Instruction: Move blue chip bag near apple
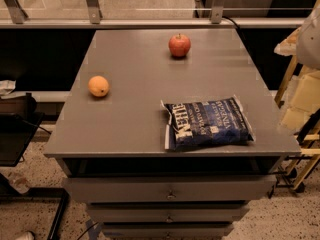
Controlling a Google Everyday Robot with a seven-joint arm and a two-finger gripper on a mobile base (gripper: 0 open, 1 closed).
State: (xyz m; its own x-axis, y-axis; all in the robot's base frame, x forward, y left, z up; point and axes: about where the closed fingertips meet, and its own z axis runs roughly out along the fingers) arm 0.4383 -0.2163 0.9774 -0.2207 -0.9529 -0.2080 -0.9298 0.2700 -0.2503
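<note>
Camera view looks down on a grey table (130,119) with three things on top. The blue chip bag (210,123) lies flat near the front edge, on the right side. Its white letters run sideways and are hard to read. The bag's left end is a white crimped strip, and its right end sits close to the table's right edge.

The apple (179,45) is red and round. It stands near the back of the table, well apart from the bag. An orange fruit (98,86) sits on the left side, well apart from both of them.

Under the table top are drawers (170,190). The lowest one is cut off by the bottom of the picture.

The gripper shows only partly in this view, so I cannot tell if it is open, closed or holding something. A pale blurry shape (311,34) pokes in at the right edge. It is the gripper, but most of it is cut off. Below it stands a yellow wooden frame (296,129), also partly out of the picture.
</note>
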